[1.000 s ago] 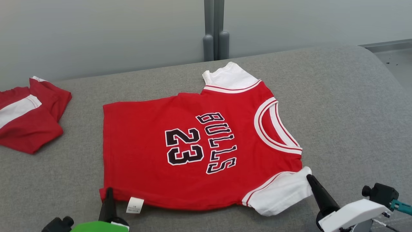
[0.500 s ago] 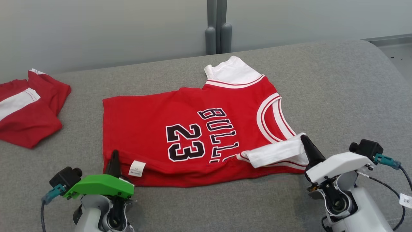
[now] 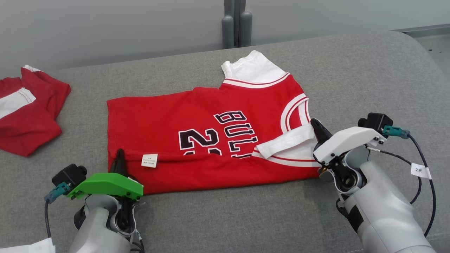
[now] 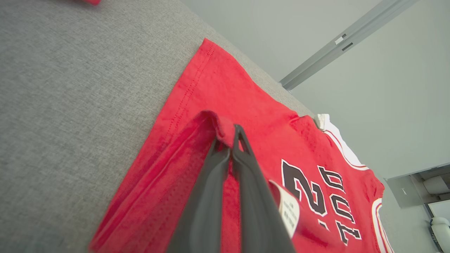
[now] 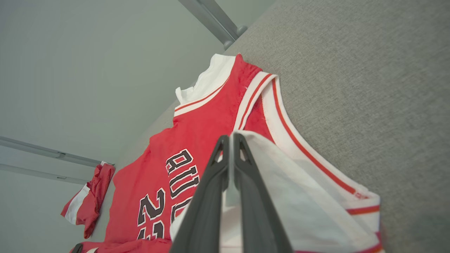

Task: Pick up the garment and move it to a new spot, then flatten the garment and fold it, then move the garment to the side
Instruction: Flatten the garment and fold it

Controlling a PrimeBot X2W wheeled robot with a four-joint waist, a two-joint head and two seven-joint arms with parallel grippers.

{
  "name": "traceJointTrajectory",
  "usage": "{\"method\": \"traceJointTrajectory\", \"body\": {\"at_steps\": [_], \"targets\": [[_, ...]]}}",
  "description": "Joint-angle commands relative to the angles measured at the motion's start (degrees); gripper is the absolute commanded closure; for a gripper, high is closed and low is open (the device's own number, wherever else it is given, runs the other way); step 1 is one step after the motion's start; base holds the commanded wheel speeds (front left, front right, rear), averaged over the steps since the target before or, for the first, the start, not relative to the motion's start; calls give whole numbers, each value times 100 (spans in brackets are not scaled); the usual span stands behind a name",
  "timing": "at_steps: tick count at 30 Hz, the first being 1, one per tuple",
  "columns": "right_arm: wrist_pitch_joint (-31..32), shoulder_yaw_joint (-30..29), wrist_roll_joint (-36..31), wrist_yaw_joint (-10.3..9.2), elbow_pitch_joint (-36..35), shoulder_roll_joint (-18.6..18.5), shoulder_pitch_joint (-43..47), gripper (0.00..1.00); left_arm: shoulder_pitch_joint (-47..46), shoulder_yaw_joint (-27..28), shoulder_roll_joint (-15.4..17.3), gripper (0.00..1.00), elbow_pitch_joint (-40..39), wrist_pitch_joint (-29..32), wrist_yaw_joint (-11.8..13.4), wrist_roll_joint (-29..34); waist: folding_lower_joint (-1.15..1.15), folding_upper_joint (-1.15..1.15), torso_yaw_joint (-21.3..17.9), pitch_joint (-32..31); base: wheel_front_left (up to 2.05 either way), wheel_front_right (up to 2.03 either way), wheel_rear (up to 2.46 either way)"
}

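Hem [image 3: 109,133] clamped in the left gripper [image 3: 120,156] and sleeve [image 3: 284,142] in the right gripper [image 3: 314,123] have been drawn forward over the shirt [image 3: 197,112]: folding has begun.

The red garment [image 3: 182,116] reads "BULL" and "2", the rest hidden by a fold.

Jersey [image 3: 197,133]: red, lying on the grey desk [image 3: 369,80], near edge folded up over the lower lettering
Label [image 3: 149,160]: white, on the folded edge
Left claw [image 3: 120,153]: pinched closed on the folded hem corner
Right claw [image 3: 314,122]: pinched closed on the white sleeve
Second red garment [image 3: 28,116]: crumpled at far left, well apart
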Motion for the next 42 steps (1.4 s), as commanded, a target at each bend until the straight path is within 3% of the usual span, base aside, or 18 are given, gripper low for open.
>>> {"method": "traceJointTrajectory", "body": {"at_steps": [1, 10, 11, 12, 13, 14, 24, 34, 38, 42], "targets": [[-57, 26, 13, 2, 175, -19, -155, 100, -123, 3, 13, 100, 39, -46, -44, 20, 0, 0, 31, 35, 0, 0, 0], [-359, 380, 184, 2, 1518, -19, -1078, 100, -446, -15, -56, 100, 345, -139, -121, 132, 0, 0, 168, 205, 0, 0, 0], [-394, 417, 277, 2, 1572, -18, -1132, 81, -471, -10, -63, 100, 377, -143, -122, 136, 0, 0, 174, 219, 0, 0, 0], [-435, 461, 344, 2, 1619, -19, -1177, 55, -496, -3, -66, 84, 410, -148, -121, 145, 0, 0, 177, 230, 0, 0, 0], [-476, 522, 401, 2, 1645, -18, -1216, 0, -514, 6, -68, 52, 433, -152, -125, 158, 0, 0, 178, 240, 0, 0, 0], [-511, 580, 473, 2, 1662, -17, -1250, 0, -530, 15, -69, 0, 444, -155, -129, 173, 0, 0, 179, 249, 0, 0, 0], [-900, 1233, 951, 2, 1330, -16, -1410, 0, -246, 289, -46, 0, -33, -148, -168, 454, 0, 0, 189, 262, 0, 0, 0], [-1556, 1872, 228, 2, 713, -373, -1390, 0, 306, 337, 154, 0, -1060, -148, -126, 1348, 0, 0, 131, 121, 0, 0, 0], [-1628, 1799, 5, 2, 424, -536, -1168, 0, 626, 374, 230, 0, -1397, -143, 19, 1608, 0, 0, 96, 28, 0, 0, 0], [-1635, 1254, -462, 2, -199, -760, -685, 0, 1101, 423, 260, 0, -1701, -113, 287, 1671, 0, 0, 65, -89, 0, 0, 0]]}}
